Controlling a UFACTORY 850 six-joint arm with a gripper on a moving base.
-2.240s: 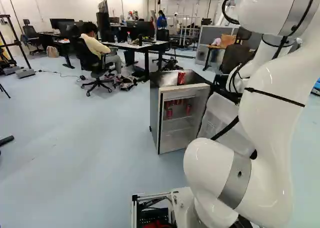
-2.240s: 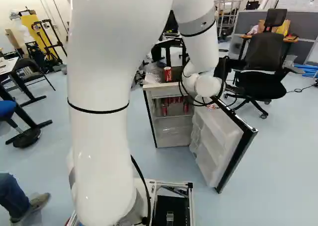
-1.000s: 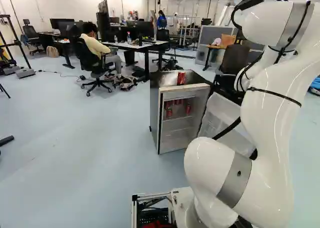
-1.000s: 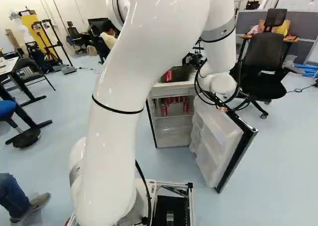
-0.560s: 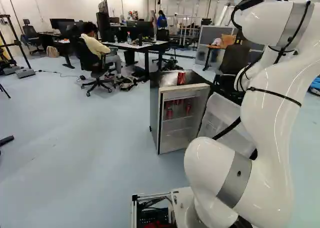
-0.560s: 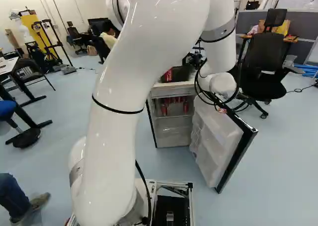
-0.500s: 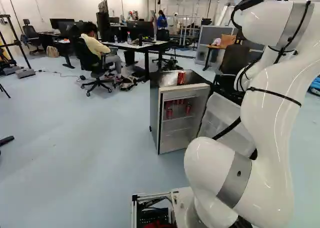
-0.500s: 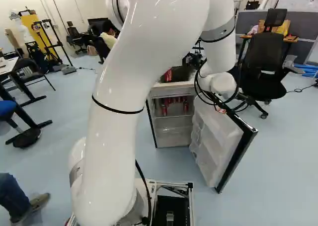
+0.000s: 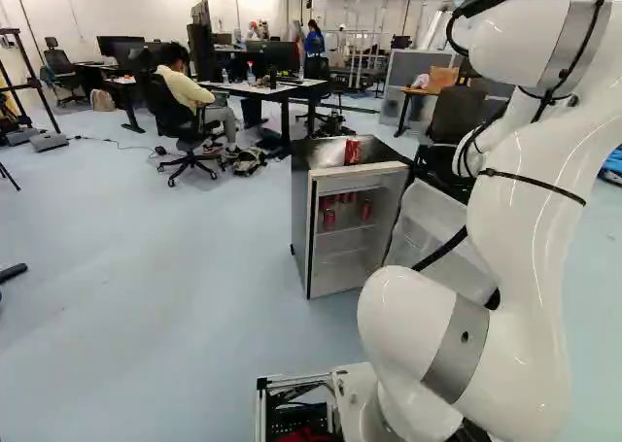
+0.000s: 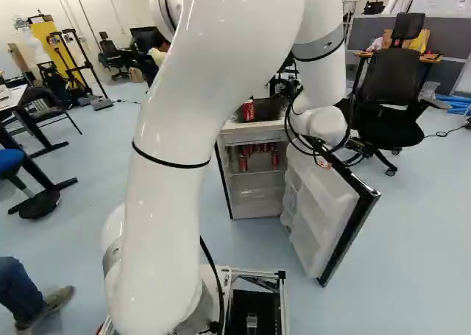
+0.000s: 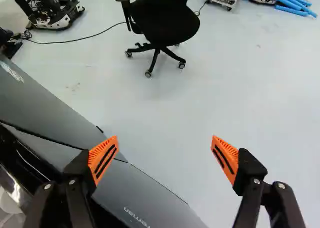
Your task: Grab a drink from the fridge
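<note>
The fridge (image 9: 302,228) stands with its door (image 10: 320,202) swung wide. One red can (image 9: 352,152) is on its top; inside, several red cans (image 9: 328,219) stand on the upper shelf (image 10: 255,174). In the base views my gripper's fingers are hidden behind the arm. In the wrist view my gripper (image 11: 164,155) is open, its orange pads far apart with nothing held. One finger (image 11: 103,158) overlaps the grey fridge panels (image 11: 142,195); whether it touches them I cannot tell. The other finger is over bare floor.
Beyond the door is a black office chair (image 10: 390,77), also ahead of the fingers. Another black chair (image 9: 167,102) with a seated person is by a desk (image 9: 282,88) behind the fridge. Blue tubes (image 11: 285,0) lie on the floor farther off.
Over the last half second the arm has shifted slightly left in the right base view, showing more of the can on top. The door's outer edge has moved very slightly the same way.
</note>
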